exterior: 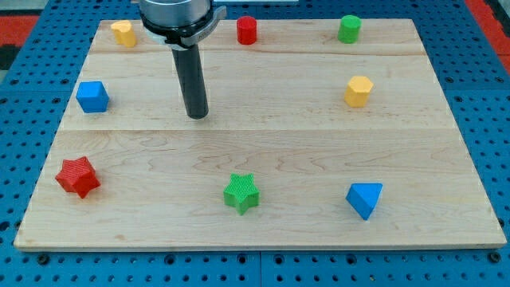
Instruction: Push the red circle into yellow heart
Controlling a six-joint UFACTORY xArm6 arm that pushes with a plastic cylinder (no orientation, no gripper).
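Observation:
The red circle [246, 30], a short red cylinder, stands near the view's top edge of the wooden board, a little left of the middle. The yellow heart [123, 33] lies at the top left corner of the board, well to the left of the red circle. My rod comes down from the view's top, and my tip [197, 115] rests on the board below and between the two blocks, touching neither.
On the wooden board [263, 151]: a blue cube [92, 96] at the left, a red star [78, 176] at the bottom left, a green star [241, 194] at the bottom middle, a blue triangle [364, 198] at the bottom right, a yellow hexagon [358, 91] at the right, a green cylinder [349, 29] at the top right.

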